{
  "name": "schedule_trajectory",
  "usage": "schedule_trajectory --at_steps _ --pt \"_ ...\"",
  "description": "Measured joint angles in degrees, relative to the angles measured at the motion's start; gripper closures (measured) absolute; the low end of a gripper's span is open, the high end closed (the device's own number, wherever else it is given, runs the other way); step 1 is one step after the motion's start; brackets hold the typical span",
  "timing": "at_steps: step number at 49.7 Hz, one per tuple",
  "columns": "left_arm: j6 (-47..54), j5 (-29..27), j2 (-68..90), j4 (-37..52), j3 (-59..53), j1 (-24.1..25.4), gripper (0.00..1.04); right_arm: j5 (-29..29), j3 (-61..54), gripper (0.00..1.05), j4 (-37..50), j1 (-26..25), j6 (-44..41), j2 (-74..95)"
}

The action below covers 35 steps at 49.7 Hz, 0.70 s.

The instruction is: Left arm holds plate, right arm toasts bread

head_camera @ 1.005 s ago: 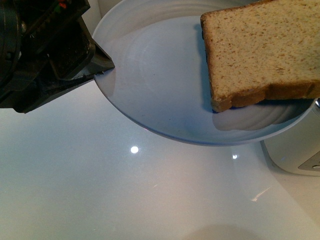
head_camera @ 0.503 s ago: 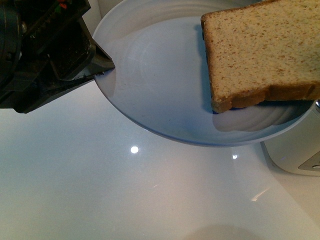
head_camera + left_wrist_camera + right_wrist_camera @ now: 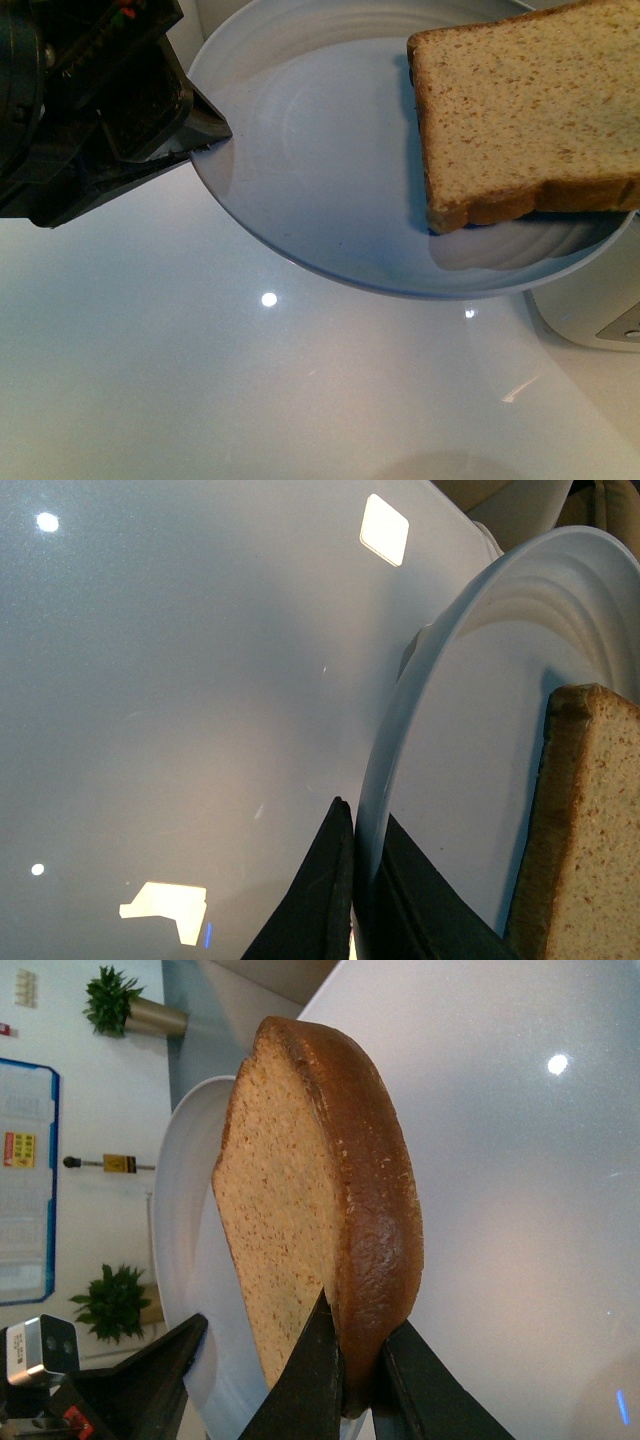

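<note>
Clamps plate (image 3: 320, 170) rim w/ L grip (image 3: 358, 885) | pinches bread (image 3: 530, 110) crust w/ R grip (image 3: 362, 1392) | bread over plate, long axis L-R, top prob. rightward

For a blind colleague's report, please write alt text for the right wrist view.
A slice of brown bread, dark crust facing the camera, is pinched at its edge between two black fingers. Behind it are a pale round plate and a glossy white table.

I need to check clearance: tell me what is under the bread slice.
Under the bread slice lies the pale blue-grey plate, bearing its shadow. The plate area directly beneath is covered, so contact there cannot be judged.
</note>
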Motion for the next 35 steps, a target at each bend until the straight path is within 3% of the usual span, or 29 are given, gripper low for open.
schedule_trajectory --at_steps 19,35 --pt "-0.07 -0.02 0.00 0.00 0.00 0.00 1.02 -4.39 7.48 1.02 -4.28 -7.80 -4.98 -4.92" --pt "-0.07 -0.02 0.00 0.00 0.00 0.00 1.02 -1.95 14.01 1.02 -4.52 -19.15 -19.71 -3.85"
